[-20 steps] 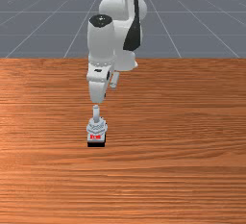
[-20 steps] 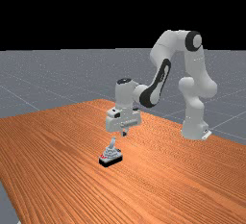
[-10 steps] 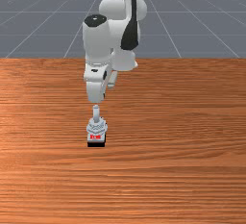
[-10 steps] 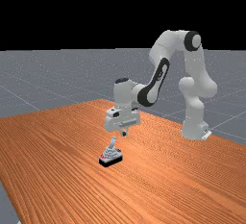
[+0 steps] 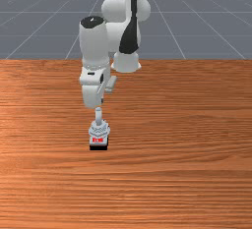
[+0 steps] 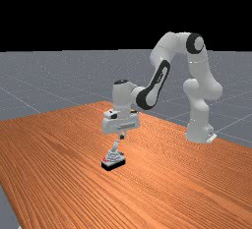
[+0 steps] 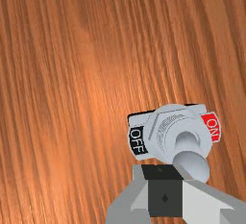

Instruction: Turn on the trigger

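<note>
switch (image 5: 99, 130) sits on the worktop (image 5: 172, 174), in front of the arm (image 5: 94, 43) in the front view. lever (image 7: 192, 164) leans away from the red "on" label (image 7: 211, 128), so task looks not done: approach mostly made, push left. claw (image 7: 164, 184) looks pressed together, tip close by the lever on its "off" side; can't tell if touching. nothing seems in the way; too high a push could skim over the lever.
</note>
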Tool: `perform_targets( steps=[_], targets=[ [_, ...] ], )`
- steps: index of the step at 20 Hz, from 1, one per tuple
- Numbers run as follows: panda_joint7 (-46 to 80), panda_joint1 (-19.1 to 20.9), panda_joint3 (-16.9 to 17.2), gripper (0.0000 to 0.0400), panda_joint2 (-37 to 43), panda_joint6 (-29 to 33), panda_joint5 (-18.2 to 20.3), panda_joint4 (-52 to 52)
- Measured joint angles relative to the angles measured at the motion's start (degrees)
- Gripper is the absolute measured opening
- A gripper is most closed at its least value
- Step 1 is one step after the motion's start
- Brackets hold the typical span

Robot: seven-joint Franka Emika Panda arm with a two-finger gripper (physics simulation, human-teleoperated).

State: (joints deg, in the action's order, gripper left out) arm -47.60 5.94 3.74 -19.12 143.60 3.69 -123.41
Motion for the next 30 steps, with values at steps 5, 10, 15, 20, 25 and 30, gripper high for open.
perform_targets(
  steps=[5, 10, 15, 20, 25, 30],
  targets=[
    [3.11, 0.20, 1.28, 0.0000, -1.35, -3.21, 0.10, 2.63],
    [-3.72, 0.80, -0.27, 0.0000, -1.17, -3.04, -0.96, 2.41],
    [-0.83, -0.87, -0.68, 0.0000, -0.94, -2.53, -1.07, 1.80],
    [1.46, -1.30, -0.26, 0.0000, -2.80, -5.82, -1.19, 3.73],
    [1.96, -1.24, -0.20, 0.0000, -0.64, -1.91, -0.63, -0.26],
    [5.48, -1.57, 0.49, 0.0000, -0.23, -0.48, 0.06, -1.41]
  ],
)
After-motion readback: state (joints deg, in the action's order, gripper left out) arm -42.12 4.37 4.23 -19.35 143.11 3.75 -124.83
